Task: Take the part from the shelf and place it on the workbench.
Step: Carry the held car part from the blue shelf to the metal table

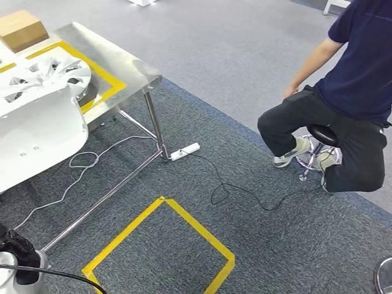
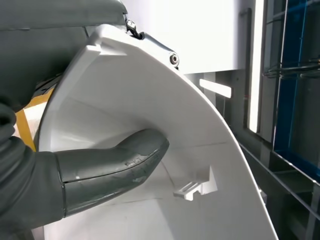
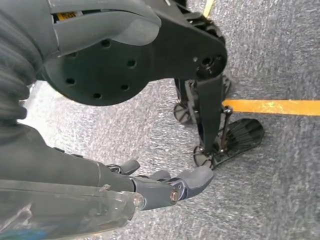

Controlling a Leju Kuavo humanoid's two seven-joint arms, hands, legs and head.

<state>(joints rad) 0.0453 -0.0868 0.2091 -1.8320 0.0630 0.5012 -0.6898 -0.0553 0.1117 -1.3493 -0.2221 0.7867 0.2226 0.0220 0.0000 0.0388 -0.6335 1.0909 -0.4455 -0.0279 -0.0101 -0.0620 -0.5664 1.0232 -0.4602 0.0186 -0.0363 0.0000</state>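
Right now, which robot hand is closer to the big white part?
Left. The left hand grips the white part, its thumb pressed on the inner surface. The right hand hangs above the carpet, touching nothing.

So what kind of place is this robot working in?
Probably a factory-style test or training workshop: a stainless steel workbench marked with yellow tape, a taped yellow floor square on grey carpet, and white moulded parts being handled.

Two white parts point(image 1: 37, 131) point(image 1: 46, 76), one workbench point(image 1: 134, 70), one box point(image 1: 21, 27), one person point(image 1: 351, 92), one stool point(image 1: 321, 135).
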